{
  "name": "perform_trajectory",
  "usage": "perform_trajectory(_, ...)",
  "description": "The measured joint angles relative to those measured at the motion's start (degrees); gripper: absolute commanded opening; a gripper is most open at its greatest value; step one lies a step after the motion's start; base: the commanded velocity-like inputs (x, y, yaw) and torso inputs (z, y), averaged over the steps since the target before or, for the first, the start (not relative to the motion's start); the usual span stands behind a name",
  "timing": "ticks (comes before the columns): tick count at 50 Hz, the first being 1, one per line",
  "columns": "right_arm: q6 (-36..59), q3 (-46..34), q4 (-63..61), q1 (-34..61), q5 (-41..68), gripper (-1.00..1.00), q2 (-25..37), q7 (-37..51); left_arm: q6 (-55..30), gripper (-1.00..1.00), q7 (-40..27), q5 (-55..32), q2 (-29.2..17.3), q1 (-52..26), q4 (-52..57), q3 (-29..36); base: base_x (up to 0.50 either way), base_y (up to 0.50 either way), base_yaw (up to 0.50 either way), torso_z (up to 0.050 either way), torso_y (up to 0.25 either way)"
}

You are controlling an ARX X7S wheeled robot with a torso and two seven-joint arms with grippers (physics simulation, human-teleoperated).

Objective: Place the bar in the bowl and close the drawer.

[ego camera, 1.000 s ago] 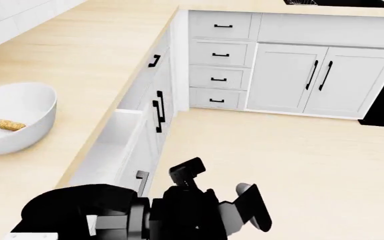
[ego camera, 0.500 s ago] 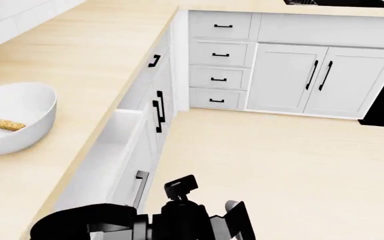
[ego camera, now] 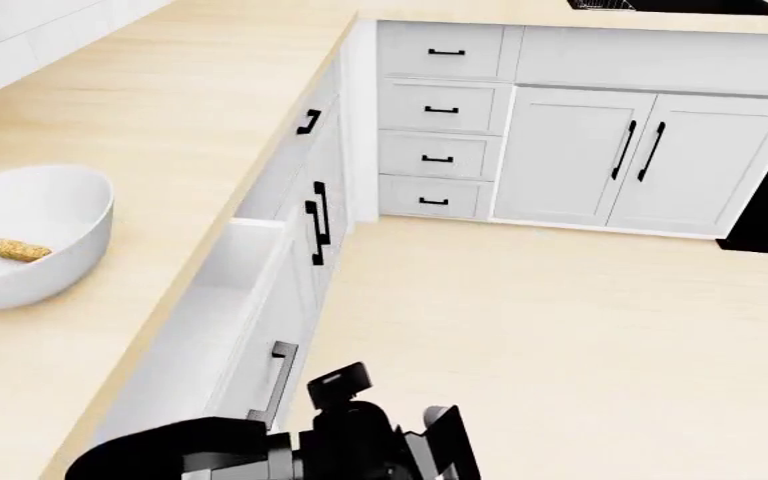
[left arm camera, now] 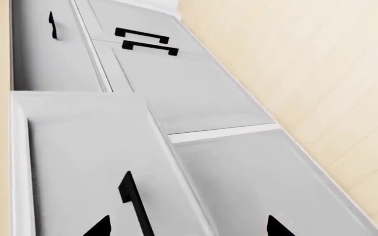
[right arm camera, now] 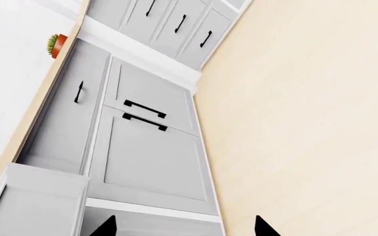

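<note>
Wooden countertop [ego camera: 157, 120]: bar [ego camera: 20, 250] inside bowl [ego camera: 24, 250]; drawer [ego camera: 211, 330] open beside cabinet doors [ego camera: 638, 160]. Both hands released.

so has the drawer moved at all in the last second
No. In the head view the drawer sticks just as far out from the counter edge, its handle sitting in the same place as before; the bowl has not shifted.

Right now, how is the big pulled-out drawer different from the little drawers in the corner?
The drawer is pulled out, showing its white inside; the little drawers are all shut. The drawer is wide and alone under the counter; the little drawers are narrow and stacked in a column. Both are white with black handles.
</note>
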Motion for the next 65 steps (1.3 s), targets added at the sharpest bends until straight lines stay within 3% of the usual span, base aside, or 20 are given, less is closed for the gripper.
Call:
perform_trajectory(33, -1.6, 0.9, -1.4, -1.9, -0.4, 1.00, -0.1, -0.9, 0.9, 1.00, 12.2, 12.6, 0.0, 4.4, -10.3, -0.7, 0.00, 0.00, 0.00, 0.000, 0.000)
perform_trajectory(65, -1.8, 1.4, -0.1, -2.6, -0.8, 1.00, -1.6, -1.5, 4.9, 1.00, 29.8, 27.5, 0.0, 5.4, -21.4, -1.5, 0.00, 0.00, 0.00, 0.000, 0.000)
